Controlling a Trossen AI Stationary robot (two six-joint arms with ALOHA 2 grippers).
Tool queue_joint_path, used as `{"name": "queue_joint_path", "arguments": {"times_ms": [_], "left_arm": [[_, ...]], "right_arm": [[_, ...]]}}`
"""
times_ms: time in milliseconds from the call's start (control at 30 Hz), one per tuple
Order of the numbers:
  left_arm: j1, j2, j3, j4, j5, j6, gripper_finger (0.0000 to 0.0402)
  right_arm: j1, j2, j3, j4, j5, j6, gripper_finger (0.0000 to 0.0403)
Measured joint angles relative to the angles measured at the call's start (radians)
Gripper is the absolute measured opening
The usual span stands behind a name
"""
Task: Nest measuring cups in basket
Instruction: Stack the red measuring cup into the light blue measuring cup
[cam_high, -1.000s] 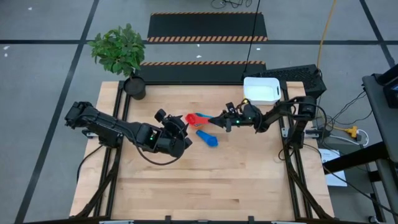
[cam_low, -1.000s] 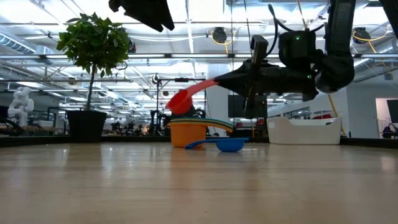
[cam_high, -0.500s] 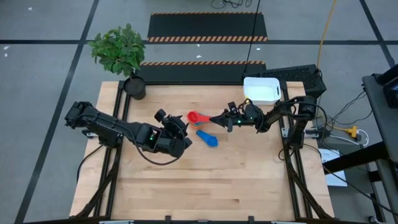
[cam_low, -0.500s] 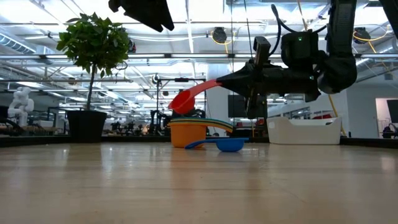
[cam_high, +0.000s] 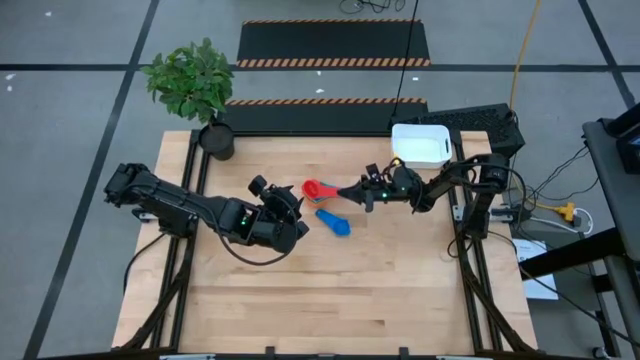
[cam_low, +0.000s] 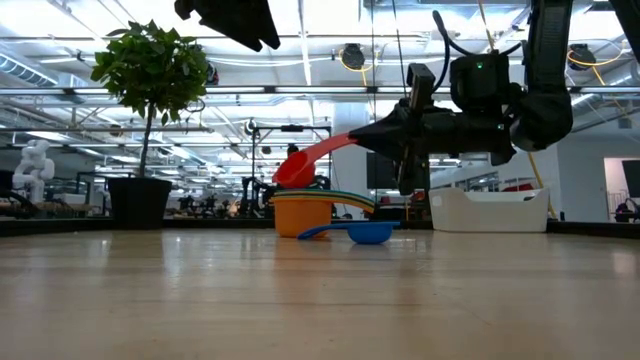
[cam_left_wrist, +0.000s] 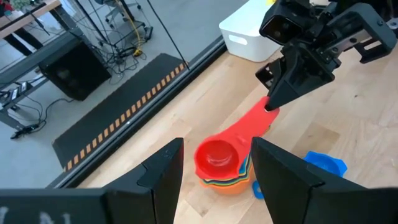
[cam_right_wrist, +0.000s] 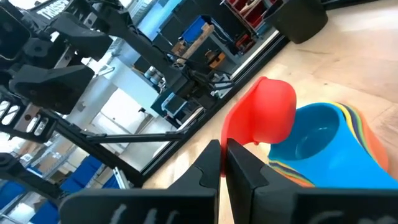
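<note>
From the high view, my left gripper (cam_high: 283, 207) sits left of table centre, fingers apart and holding nothing. Just to its 2 o'clock is the nested stack of measuring cups (cam_low: 303, 213), orange outermost, resting on the table. A loose blue measuring cup (cam_high: 335, 222) lies just beside the stack at its 5 o'clock. The red measuring cup (cam_low: 297, 167) hangs tilted over the stack, clear of it, its handle pinched by my right gripper (cam_high: 357, 192), fingers clamped together on it. The white basket (cam_high: 421, 146) sits well apart at 2 o'clock, near the table's far right corner.
</note>
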Motion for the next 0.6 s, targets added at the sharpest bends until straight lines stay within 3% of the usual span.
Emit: {"name": "queue_joint_path", "arguments": {"times_ms": [600], "left_arm": [[0.000, 0.000, 0.000, 0.000, 0.000, 0.000, 0.0191]], "right_arm": [[-0.006, 0.000, 0.000, -0.032, 0.000, -0.022, 0.0000]]}}
